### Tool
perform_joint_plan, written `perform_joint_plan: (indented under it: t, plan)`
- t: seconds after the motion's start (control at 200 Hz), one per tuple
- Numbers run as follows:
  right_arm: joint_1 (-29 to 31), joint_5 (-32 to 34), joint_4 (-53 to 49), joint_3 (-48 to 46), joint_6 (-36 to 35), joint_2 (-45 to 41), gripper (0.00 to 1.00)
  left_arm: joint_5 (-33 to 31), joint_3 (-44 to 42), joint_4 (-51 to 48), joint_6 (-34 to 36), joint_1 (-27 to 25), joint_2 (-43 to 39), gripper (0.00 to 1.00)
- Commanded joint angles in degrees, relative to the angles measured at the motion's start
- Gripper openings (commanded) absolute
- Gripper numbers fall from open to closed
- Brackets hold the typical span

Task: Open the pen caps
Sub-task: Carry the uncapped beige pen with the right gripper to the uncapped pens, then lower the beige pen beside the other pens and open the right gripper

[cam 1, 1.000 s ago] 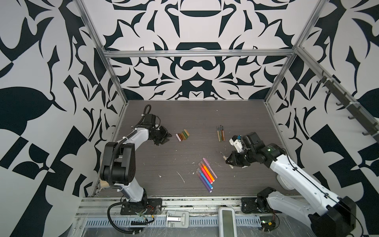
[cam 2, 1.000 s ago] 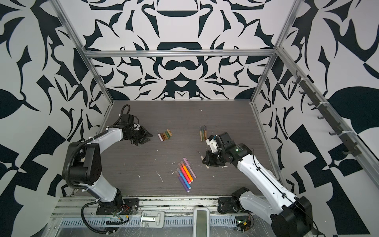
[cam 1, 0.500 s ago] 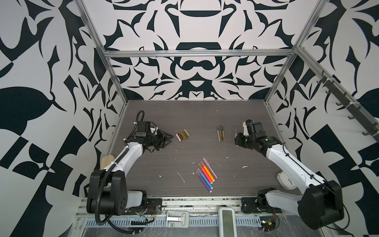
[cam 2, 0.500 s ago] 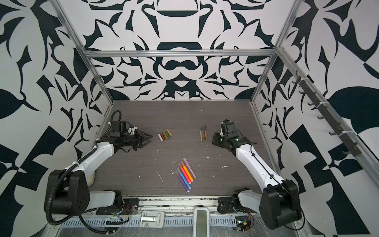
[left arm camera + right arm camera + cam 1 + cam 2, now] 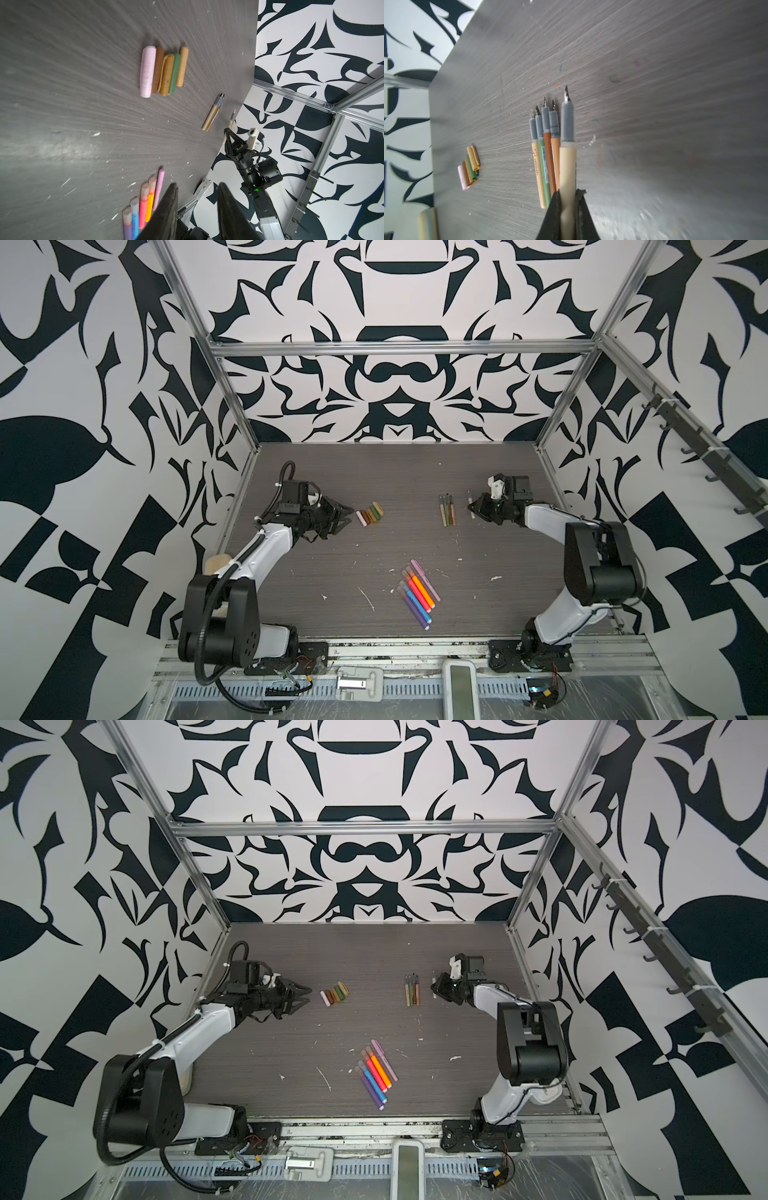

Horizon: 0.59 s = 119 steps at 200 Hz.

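2 tools by opposite table edges: left tool spread near pen caps, right tool tight on cream pen.

The table is viewed whole from high above its front edge in both top views, looking down toward the back wall. The left wrist view is taken low over the table, facing across to the right gripper. The right wrist view is taken close along the cream pen body. The row of pen caps is shared by all four views.
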Motion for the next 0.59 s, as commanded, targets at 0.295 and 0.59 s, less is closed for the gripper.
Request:
perform_joint_plan:
  t: [0.295,0.59]
  plan:
    - [-0.15,-3.84,6.56,1.44,-0.10,5.31,0.00,-3.20,12.57,-4.22,2.26,-0.48,7.62,0.35]
    - [-0.08,-3.97,7.34,-2.97,-0.90,4.59,0.00,-2.68,14.85,-8.09,3.61,-0.76,8.59,0.35]
